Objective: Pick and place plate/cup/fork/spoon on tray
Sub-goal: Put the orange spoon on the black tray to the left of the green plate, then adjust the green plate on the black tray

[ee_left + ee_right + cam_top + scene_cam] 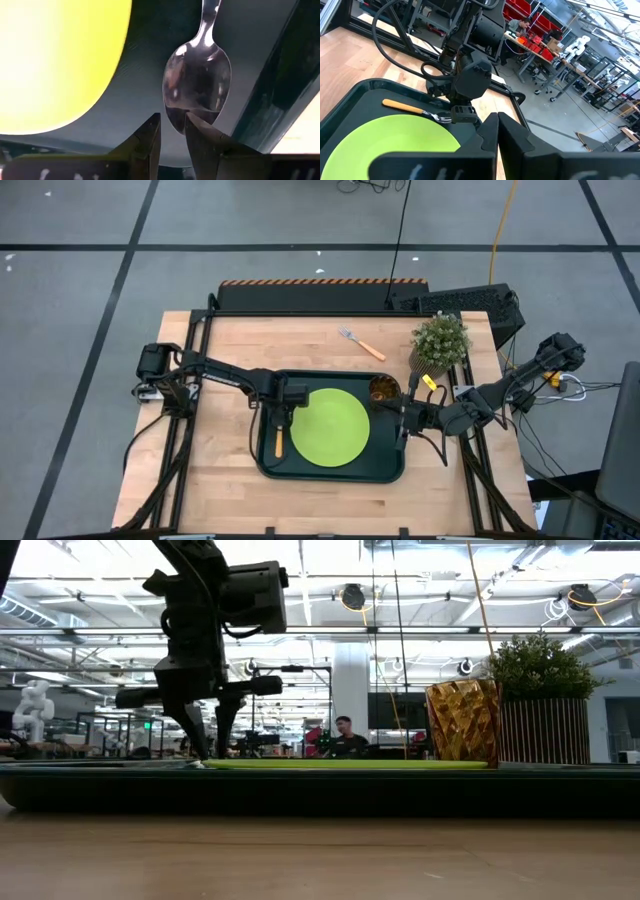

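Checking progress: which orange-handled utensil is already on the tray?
The spoon, lying in the tray left of the plate; the fork lies on bare table.

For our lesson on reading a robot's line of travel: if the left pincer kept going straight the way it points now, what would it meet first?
The left pincer points down at the spoon lying in the tray beside the plate. It would likely meet the spoon's bowl first, if it isn't already touching it.
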Available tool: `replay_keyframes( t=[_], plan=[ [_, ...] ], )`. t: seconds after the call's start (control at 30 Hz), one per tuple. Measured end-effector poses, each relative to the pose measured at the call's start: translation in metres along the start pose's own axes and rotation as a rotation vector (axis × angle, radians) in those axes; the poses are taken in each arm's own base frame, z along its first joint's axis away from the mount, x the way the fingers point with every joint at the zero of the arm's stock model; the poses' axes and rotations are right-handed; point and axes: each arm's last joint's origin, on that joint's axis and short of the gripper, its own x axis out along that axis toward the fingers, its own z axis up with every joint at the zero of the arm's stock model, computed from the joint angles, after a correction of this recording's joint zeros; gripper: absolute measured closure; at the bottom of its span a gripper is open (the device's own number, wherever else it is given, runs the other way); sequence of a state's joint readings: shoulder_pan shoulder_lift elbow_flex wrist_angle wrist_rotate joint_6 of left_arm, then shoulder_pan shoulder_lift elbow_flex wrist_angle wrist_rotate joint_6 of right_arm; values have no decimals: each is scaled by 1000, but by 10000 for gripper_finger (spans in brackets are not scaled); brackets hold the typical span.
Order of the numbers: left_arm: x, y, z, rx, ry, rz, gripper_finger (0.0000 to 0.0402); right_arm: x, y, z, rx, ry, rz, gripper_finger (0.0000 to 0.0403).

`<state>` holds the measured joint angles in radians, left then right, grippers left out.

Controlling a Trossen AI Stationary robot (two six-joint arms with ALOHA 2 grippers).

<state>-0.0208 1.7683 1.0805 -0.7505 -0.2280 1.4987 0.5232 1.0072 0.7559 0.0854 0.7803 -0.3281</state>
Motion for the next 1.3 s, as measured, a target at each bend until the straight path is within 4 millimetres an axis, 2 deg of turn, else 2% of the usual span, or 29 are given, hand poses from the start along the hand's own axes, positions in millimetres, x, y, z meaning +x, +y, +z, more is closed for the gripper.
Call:
replay_keyframes(
  t=[0.2,0.47,0.6,0.7,0.77,0.93,1.03,1.13,1.3],
  plan=[
    [-6,6,-1,33,58,32,311,0,0,0,-2,0,0,403],
    [-29,26,7,12,44,125,311,0,0,0,-5,0,0,403],
    [-43,35,15,-74,20,182,311,0,0,0,-5,0,0,403],
    [-55,41,24,-211,-32,220,311,0,0,0,-5,0,-1,403],
    [-64,45,29,-366,-66,246,311,0,0,0,-4,0,0,403],
    [-83,54,39,-930,-187,275,311,0,0,0,0,0,-1,403],
    [-84,53,40,-1240,-244,228,311,0,0,0,4,-3,-3,403],
    [-80,44,36,-1337,-193,118,311,0,-1,2,12,-13,-6,403],
    [-58,31,27,-1394,-2,-11,311,0,-1,3,18,-21,-8,403]
  ],
)
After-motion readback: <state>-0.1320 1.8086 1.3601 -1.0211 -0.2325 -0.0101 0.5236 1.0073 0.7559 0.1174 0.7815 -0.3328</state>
